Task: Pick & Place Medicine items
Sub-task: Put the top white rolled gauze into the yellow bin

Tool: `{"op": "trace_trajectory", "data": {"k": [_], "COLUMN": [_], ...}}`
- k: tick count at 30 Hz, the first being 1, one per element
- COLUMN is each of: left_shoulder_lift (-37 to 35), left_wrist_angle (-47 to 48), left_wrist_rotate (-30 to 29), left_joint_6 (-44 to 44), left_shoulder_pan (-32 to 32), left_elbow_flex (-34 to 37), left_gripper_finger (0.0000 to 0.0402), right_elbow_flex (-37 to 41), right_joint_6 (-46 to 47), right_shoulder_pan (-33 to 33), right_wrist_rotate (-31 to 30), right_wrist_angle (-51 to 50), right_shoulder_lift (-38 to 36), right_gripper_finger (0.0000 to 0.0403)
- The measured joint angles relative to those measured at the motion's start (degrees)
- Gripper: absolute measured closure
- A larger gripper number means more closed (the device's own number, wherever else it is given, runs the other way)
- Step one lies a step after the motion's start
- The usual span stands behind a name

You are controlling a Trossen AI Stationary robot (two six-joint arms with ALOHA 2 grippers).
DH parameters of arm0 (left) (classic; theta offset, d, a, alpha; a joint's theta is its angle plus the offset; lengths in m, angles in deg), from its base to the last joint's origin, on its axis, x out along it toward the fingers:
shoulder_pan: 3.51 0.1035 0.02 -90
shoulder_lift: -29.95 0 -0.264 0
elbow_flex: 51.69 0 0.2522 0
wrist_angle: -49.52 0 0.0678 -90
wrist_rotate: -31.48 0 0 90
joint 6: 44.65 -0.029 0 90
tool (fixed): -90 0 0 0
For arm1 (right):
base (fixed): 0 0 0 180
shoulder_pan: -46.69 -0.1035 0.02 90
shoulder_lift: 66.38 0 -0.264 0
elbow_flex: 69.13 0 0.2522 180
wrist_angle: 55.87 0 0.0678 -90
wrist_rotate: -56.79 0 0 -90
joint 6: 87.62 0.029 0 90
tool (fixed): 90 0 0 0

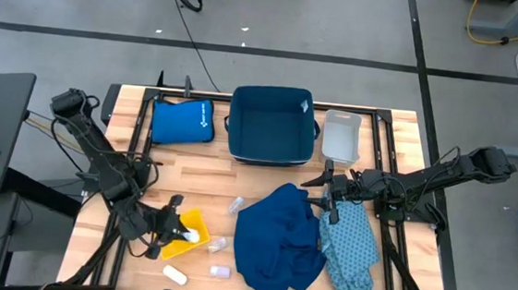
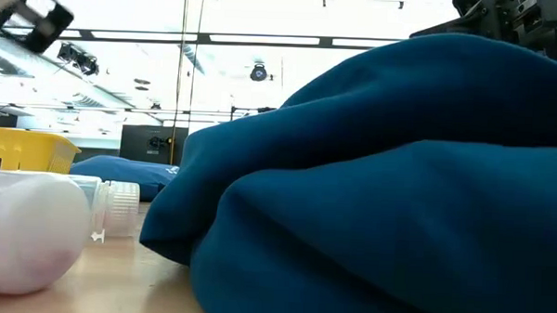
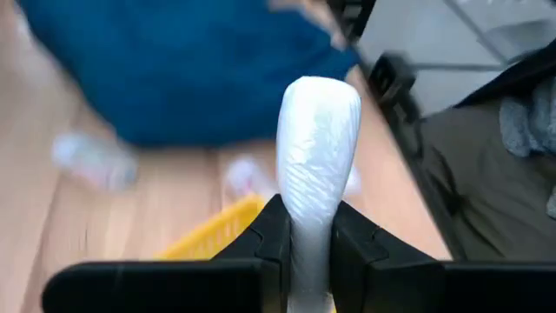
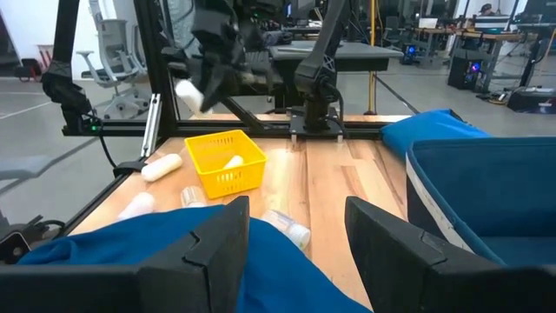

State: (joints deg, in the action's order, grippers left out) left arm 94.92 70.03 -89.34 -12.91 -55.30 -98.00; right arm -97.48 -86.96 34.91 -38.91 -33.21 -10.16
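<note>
Landmark: yellow tray [image 1: 187, 233], near the table's front-left corner.

Left gripper [image 1: 175, 218] is just above the tray's left rim, jaws clamped tight on 1 cream-white oblong pack [image 3: 316, 165]. In the left wrist view the pack stands up between the 2 dark fingers [image 3: 265, 239], rounded end clear of the tips, tray edge [image 3: 217, 233] right below. The right wrist view shows the same pack [image 4: 188, 94] lifted above the tray [image 4: 226, 163].

Other medicine items relative to the tray:
- 1 whitish item inside it [image 1: 194, 236], also visible in the right wrist view [image 4: 233, 163].
- 1 oblong pack [image 1: 175, 275] on the wood in front of the tray, near the table's front edge.
- 1 small bottle [image 1: 219, 272] front-right of the tray.
- 1 clear bottle [image 1: 218, 246] just right of the tray.
- 1 more small bottle [image 1: 235, 205] behind-right of the tray, beside the dark blue cloth [image 1: 276, 242].

Low view: a whitish bottle [image 2: 25, 227] fills the near left, a ribbed-cap bottle [image 2: 114, 208] behind it, tray rim [image 2: 23, 150] further back.

Right gripper [image 1: 329, 189] is well to the right of the tray, over the dark blue cloth next to the patterned cloth [image 1: 350, 250]. Fingers [image 4: 217, 243] stand partly apart with nothing between them.

Blue bin [image 1: 272, 126], flat blue pouch [image 1: 182, 120] and white container [image 1: 341, 136] sit along the far edge of the table [image 1: 129, 144], well behind the tray.
</note>
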Motion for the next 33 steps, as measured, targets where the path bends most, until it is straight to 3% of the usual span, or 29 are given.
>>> {"op": "trace_trajectory", "data": {"k": [10,19,26,28,33], "left_shoulder_lift": [0.06,7.23,9.29,9.21,9.18], "left_wrist_angle": [11.23,14.1,14.59,14.8,14.69], "left_wrist_rotate": [10.16,20.38,23.01,22.9,22.46], "left_joint_6": [16.0,16.83,16.79,17.2,18.11], "left_shoulder_pan": [1.24,6.43,7.65,7.65,7.62], "left_elbow_flex": [0.0,-0.02,-0.06,-0.39,-1.83], "left_gripper_finger": [0.0353,0.0353,0.0353,0.0334,0.024], "right_elbow_flex": [0.0,0.0,0.0,0.0,0.0], "right_joint_6": [-0.04,-0.25,-0.19,-0.2,-0.25], "right_shoulder_pan": [0.01,-0.01,0.01,-0.01,-0.01], "right_wrist_rotate": [-0.28,-0.28,-0.28,-0.27,-0.28], "right_wrist_angle": [-0.02,-0.2,-0.22,-0.23,-0.24], "right_shoulder_lift": [0.01,0.01,0.0,0.0,0.0], "right_gripper_finger": [0.0204,0.0204,0.0204,0.0204,0.0204]}}
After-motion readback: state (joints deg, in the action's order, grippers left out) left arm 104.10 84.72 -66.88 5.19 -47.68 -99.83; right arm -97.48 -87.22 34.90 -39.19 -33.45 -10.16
